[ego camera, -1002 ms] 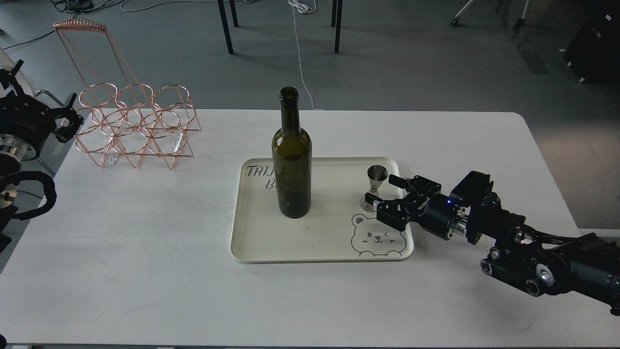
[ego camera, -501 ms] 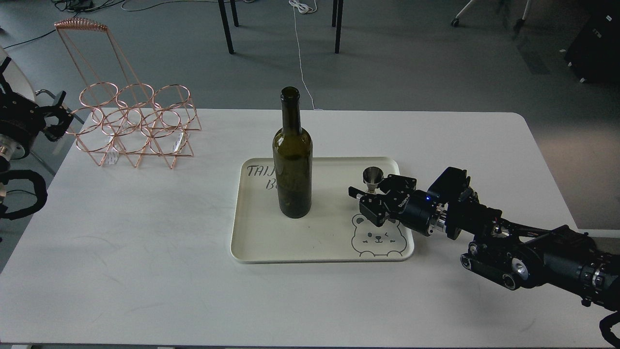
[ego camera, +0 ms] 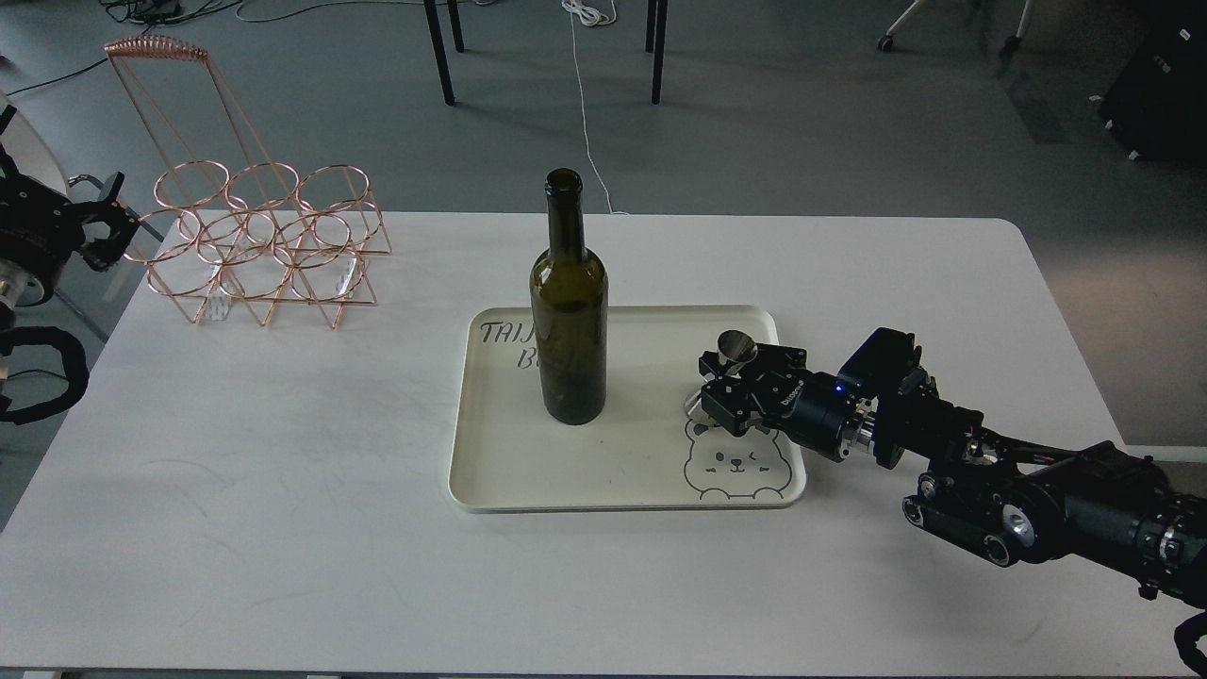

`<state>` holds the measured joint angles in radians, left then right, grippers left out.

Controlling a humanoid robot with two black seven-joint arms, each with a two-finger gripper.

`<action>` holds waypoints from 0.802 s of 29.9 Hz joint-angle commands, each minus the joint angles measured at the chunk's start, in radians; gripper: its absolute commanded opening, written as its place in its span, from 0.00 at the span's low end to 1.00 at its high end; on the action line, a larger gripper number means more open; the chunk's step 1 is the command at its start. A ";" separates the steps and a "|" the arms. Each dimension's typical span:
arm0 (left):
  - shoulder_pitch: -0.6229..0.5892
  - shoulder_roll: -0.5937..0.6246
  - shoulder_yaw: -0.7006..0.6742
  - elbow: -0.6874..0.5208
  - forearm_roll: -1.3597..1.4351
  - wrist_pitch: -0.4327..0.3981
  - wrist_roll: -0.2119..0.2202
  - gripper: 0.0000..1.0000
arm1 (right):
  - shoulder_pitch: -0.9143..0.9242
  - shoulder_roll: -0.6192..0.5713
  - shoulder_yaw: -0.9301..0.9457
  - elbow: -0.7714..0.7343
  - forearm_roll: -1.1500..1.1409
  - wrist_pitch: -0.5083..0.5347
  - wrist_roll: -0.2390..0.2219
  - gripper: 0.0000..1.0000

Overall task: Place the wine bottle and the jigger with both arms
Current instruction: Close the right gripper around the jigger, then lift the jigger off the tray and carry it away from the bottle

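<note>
The wine bottle [ego camera: 568, 311] stands upright on the left half of a cream tray [ego camera: 622, 453] at mid-table. The jigger [ego camera: 736, 347] is at the tray's right side, tilted with its top cup leaning right. My right gripper [ego camera: 719, 379] reaches in from the right and its fingers are closed around the jigger's waist, partly hiding the lower cone. My left gripper [ego camera: 99, 231] is at the far left edge, off the table beside the wire rack, small and dark. Its fingers are wide open.
A copper wire bottle rack [ego camera: 264, 245] with several rings stands at the table's back left. The tray bears a bear drawing [ego camera: 740, 467] and lettering. Chair legs and cables lie on the floor beyond the table.
My right gripper moved left up to the jigger and closed on its waist. The jigger went from upright to tilted. My left arm stayed at the left edge.
</note>
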<state>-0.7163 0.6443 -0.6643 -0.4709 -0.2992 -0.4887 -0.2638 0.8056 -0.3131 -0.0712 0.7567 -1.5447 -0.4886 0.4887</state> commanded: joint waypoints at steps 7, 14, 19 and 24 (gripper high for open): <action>-0.015 0.001 0.000 -0.002 0.000 0.000 0.009 0.99 | 0.003 -0.121 0.092 0.068 0.012 0.000 0.000 0.06; -0.028 0.003 0.002 -0.008 0.000 0.000 0.012 0.99 | -0.011 -0.286 0.162 0.151 0.044 0.000 0.000 0.06; -0.051 0.018 0.002 -0.008 0.002 0.000 0.014 0.99 | -0.094 -0.376 0.192 0.159 0.080 0.000 0.000 0.06; -0.052 0.021 0.002 -0.008 0.003 0.000 0.012 0.99 | -0.180 -0.391 0.191 0.150 0.210 0.000 0.000 0.06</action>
<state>-0.7677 0.6660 -0.6628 -0.4788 -0.2965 -0.4887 -0.2505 0.6676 -0.6929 0.1203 0.9104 -1.3996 -0.4886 0.4886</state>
